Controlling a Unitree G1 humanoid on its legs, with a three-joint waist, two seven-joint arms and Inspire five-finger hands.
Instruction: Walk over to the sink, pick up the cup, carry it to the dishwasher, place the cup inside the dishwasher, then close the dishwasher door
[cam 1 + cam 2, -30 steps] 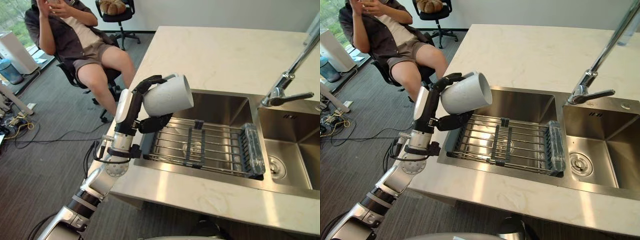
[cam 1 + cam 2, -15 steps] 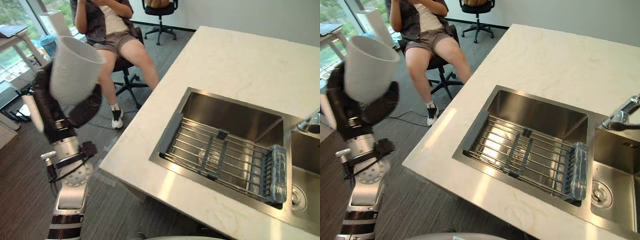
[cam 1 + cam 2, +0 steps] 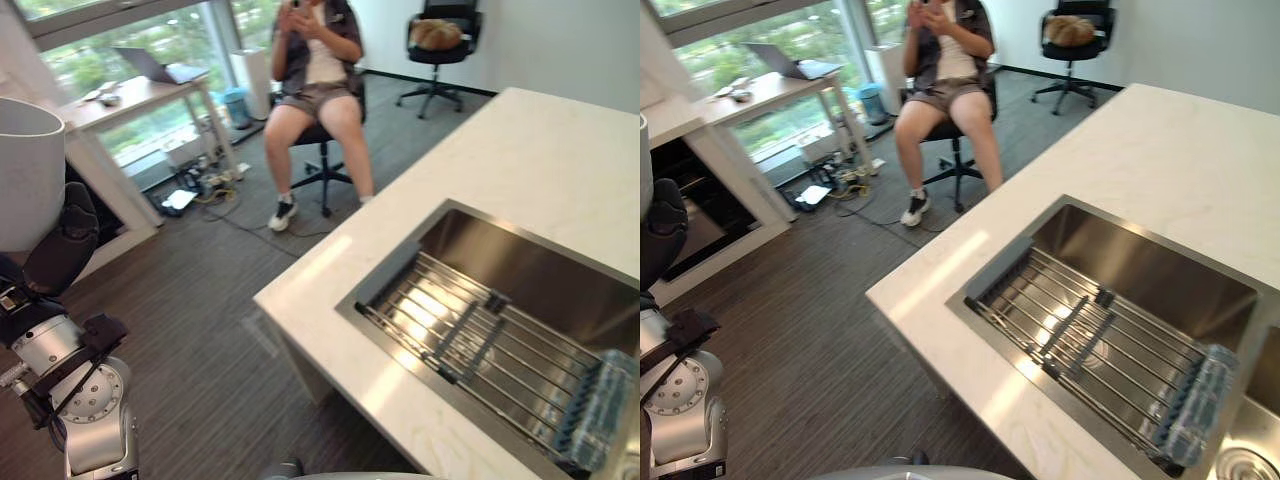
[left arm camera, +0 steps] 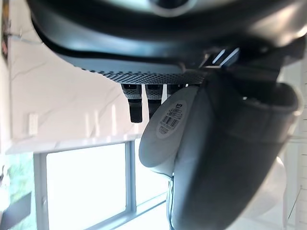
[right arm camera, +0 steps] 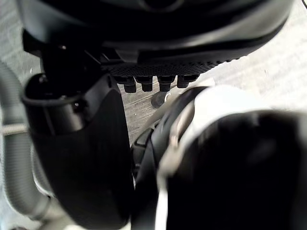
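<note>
Step in hand: carrying; the pick-up looks done, and placing the cup and closing the door remain.
Cup: the white cup (image 3: pixel 24 175) stands upright, mouth up, well apart from the sink (image 3: pixel 540 290), off to its left and out over the carpeted floor (image 3: pixel 210 340).
Left hand: the left hand (image 3: pixel 62 248) is clamped on the cup, with the thumb pressed against its side; the wrist view shows the fingers (image 4: pixel 135 103) wrapped round near the base.
Right hand: the right hand (image 5: pixel 81 158) appears in its own wrist view; it is fully open.
Sink surroundings: a wire drying rack (image 3: pixel 470 335) lies in the basin, set in a pale marble counter (image 3: pixel 540 150); beyond the sink's far-left corner a person (image 3: pixel 315 60) sits on an office chair.
Next move: probably walking on to the dishwasher while keeping the cup level and the grasp firm.
</note>
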